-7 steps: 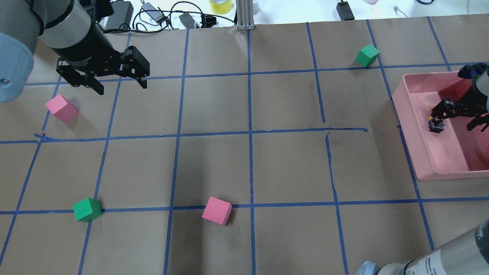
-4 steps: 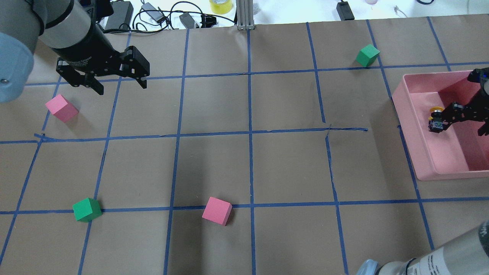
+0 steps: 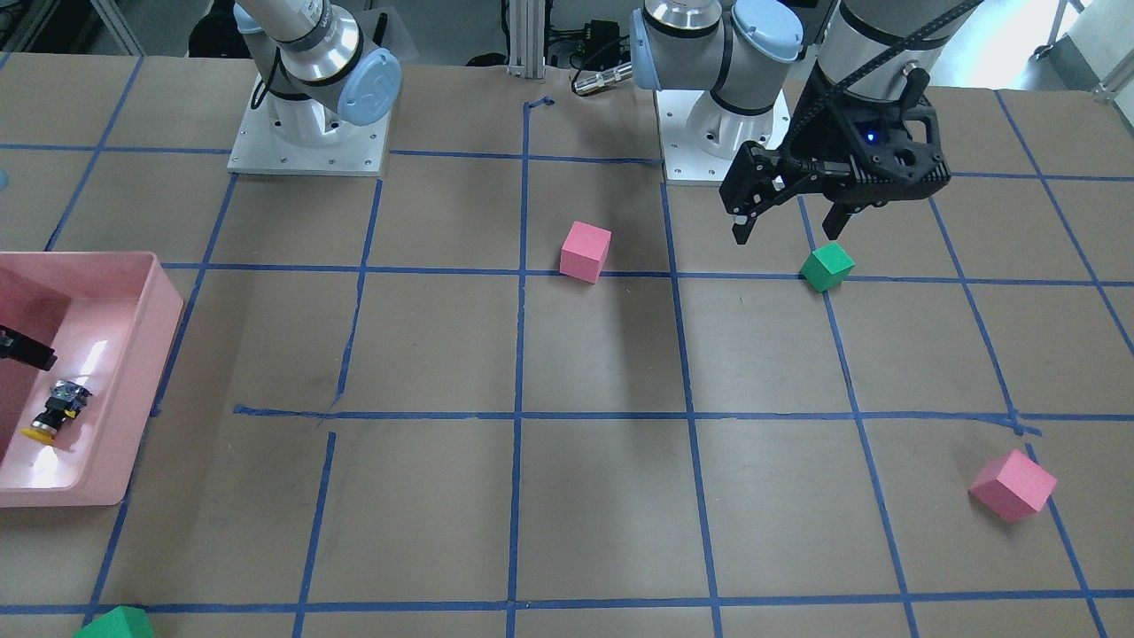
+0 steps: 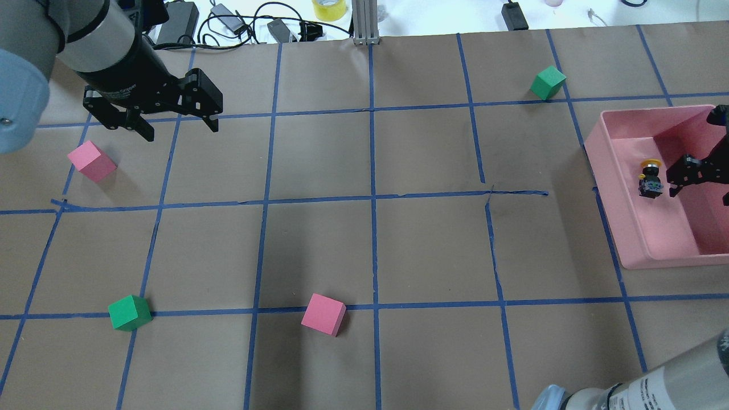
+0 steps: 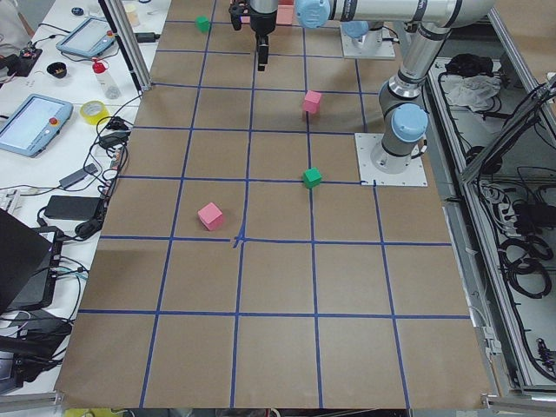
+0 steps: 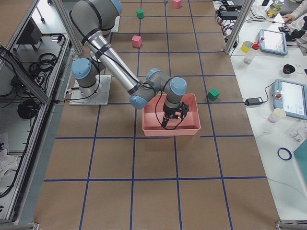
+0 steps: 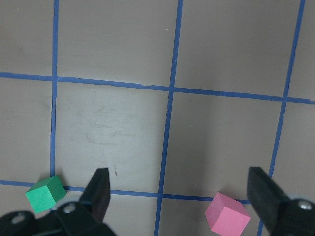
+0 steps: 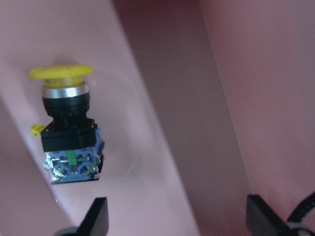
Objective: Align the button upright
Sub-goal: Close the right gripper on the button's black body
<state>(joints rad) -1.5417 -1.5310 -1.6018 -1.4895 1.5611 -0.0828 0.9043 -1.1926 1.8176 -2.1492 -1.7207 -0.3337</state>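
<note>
The button (image 4: 650, 181) lies on its side in the pink bin (image 4: 609, 171), yellow cap pointing away from the robot's base. It shows again from the front (image 3: 58, 410) and close up in the right wrist view (image 8: 69, 132), with a black body and a blue-and-metal end. My right gripper (image 4: 700, 193) is open inside the bin, just right of the button and not touching it; its fingertips (image 8: 96, 216) frame the lower edge of the wrist view. My left gripper (image 4: 182, 132) hangs open and empty above the far left of the table.
A pink cube (image 4: 91, 161) lies below the left gripper, a green cube (image 4: 129, 312) and another pink cube (image 4: 323, 314) near the front. A third cube, green (image 4: 548, 82), sits beyond the bin. Cables and tape lie past the far edge.
My right gripper has drawn back to the right, off the button; the button now lies free with its yellow cap showing. The left arm has not moved.
</note>
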